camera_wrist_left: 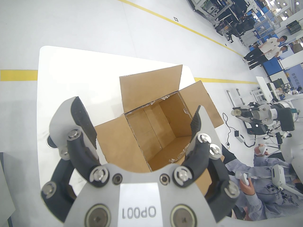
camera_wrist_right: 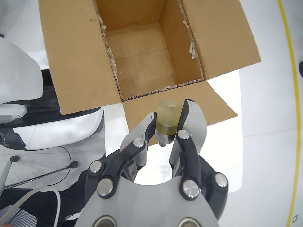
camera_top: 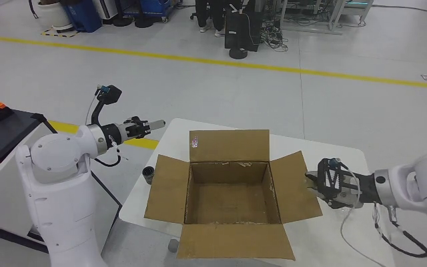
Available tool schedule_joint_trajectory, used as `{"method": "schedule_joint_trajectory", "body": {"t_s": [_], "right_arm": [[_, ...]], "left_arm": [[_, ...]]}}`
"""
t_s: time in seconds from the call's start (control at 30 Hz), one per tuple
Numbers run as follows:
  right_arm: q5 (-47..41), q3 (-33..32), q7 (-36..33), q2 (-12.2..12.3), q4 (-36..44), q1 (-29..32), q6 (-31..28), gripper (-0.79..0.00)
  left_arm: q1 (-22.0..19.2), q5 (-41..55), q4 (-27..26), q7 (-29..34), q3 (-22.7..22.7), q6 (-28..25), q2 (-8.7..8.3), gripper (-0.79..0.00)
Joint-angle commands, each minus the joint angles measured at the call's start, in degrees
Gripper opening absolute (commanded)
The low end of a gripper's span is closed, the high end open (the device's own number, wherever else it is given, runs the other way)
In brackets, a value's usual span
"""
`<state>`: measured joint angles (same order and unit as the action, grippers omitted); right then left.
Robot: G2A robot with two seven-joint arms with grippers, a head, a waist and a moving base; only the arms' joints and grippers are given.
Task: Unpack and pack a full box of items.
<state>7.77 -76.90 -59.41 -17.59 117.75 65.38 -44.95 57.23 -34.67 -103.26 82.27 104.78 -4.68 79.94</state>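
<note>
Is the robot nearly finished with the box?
About halfway, it seems. The cardboard box is open and empty, so unpacking looks done. The right end effector grips a yellowish cylinder; the left end effector is open. Packing everything back remains.

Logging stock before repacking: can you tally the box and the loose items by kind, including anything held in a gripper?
Cardboard box: 1
Pale yellow cylinder, in the right gripper: 1
Small dark cylinder beside the box: 1
Total: 3
</note>
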Motion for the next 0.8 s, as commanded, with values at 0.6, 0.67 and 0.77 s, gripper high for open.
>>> {"method": "schedule_joint_trajectory", "body": {"t_s": [0.6, 0.67, 0.77], "right_arm": [[-3.7, 36.05, -5.28, -14.31, -13.38, -31.99, 5.36, -0.785], [-3.7, 36.05, -5.28, -14.31, -13.38, -31.99, 5.36, -0.785], [-3.7, 36.05, -5.28, -14.31, -13.38, -31.99, 5.36, -0.785]], "left_arm": [[0.0, 0.0, 0.0, 0.0, 0.0, 0.0, 0.0, 0.0], [0.0, 0.0, 0.0, 0.0, 0.0, 0.0, 0.0, 0.0], [0.0, 0.0, 0.0, 0.0, 0.0, 0.0, 0.0, 0.0]]}}
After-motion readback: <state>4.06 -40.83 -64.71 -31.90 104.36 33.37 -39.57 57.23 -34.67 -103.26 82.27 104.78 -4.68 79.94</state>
